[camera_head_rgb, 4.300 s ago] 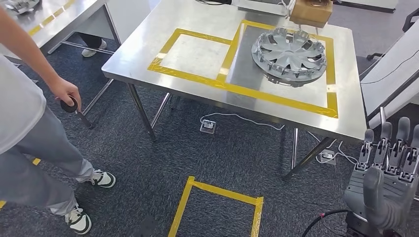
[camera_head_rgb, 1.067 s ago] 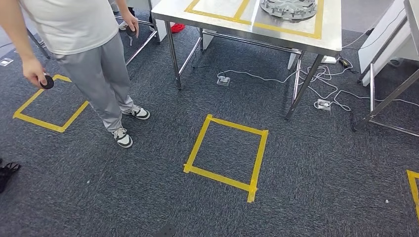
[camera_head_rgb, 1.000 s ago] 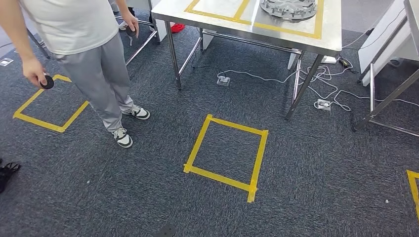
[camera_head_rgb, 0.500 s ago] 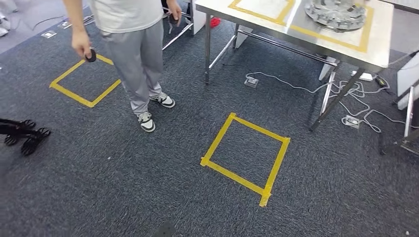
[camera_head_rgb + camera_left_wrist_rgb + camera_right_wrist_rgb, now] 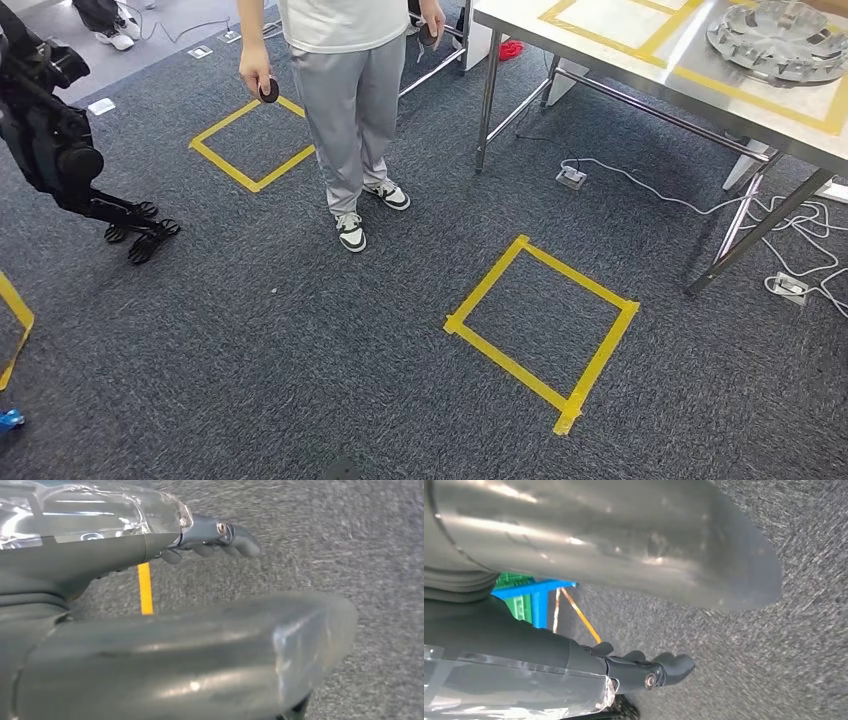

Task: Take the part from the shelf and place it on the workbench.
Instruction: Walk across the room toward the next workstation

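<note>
both hands empty: left hand (image 5: 210,535) & right hand (image 5: 644,672) (fingers straight).

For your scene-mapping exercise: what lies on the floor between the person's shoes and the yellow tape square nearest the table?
Head view: only bare grey carpet lies between the shoes and the tape square. The cables lie farther off, under the table.

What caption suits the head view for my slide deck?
Person stands on grey carpet beside taped yellow square; wheel cover rests on steel workbench.
</note>
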Robot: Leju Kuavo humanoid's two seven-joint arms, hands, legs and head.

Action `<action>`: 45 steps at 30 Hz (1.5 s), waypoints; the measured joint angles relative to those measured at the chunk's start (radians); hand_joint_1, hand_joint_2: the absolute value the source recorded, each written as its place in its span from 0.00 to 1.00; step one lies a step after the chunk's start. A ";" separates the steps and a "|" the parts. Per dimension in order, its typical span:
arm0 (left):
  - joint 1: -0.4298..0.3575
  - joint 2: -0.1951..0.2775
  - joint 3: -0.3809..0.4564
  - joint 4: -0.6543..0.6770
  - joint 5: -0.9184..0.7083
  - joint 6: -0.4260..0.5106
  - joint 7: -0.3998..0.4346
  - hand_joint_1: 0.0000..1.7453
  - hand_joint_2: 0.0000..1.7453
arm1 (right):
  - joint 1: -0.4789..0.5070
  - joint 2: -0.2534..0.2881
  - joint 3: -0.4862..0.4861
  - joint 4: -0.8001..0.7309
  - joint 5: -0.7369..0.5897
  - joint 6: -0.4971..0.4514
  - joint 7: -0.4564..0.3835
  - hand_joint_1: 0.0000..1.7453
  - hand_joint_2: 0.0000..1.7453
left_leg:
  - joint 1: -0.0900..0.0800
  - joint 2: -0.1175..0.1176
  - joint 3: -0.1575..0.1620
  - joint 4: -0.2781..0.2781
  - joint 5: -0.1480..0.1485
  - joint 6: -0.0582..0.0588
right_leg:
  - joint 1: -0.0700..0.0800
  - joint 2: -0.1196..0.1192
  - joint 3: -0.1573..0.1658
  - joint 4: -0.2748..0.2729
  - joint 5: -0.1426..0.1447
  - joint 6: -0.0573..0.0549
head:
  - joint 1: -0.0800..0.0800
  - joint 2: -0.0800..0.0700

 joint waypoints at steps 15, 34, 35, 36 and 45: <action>-0.004 0.000 -0.015 0.000 -0.003 0.003 -0.001 0.00 0.00 | 0.009 0.000 0.000 0.002 0.008 0.011 -0.011 0.00 0.00 | -0.002 0.046 0.096 -0.095 0.022 0.049 | 0.002 -0.073 -0.048 0.133 -0.087 0.050 | 0.001 0.000; -0.003 -0.004 -0.015 0.000 0.072 -0.003 -0.031 0.00 0.00 | 0.013 0.001 0.000 0.006 0.002 0.032 -0.068 0.00 0.00 | 0.008 0.021 -0.049 0.164 -0.086 -0.007 | -0.004 -0.005 -0.020 0.010 0.007 0.005 | 0.007 0.000; -0.003 -0.004 -0.015 0.000 0.072 -0.003 -0.032 0.00 0.00 | 0.012 0.002 0.000 0.006 0.004 0.031 -0.071 0.00 0.00 | 0.012 0.020 -0.036 0.153 -0.073 -0.012 | -0.005 -0.010 -0.022 0.013 0.007 0.007 | 0.006 0.000; -0.002 -0.003 -0.015 0.000 0.073 -0.003 -0.032 0.00 0.00 | 0.012 0.002 0.000 0.006 0.006 0.031 -0.073 0.00 0.00 | 0.016 0.021 -0.003 0.107 -0.045 -0.016 | -0.007 -0.013 -0.024 0.017 0.005 0.011 | 0.006 0.000; 0.001 0.000 -0.014 0.000 0.081 0.001 -0.045 0.00 0.00 | 0.008 0.003 0.000 0.008 0.017 -0.003 -0.104 0.00 0.00 | 0.016 0.019 0.098 -0.077 0.006 0.028 | -0.014 -0.018 -0.061 0.106 -0.054 0.060 | 0.012 0.000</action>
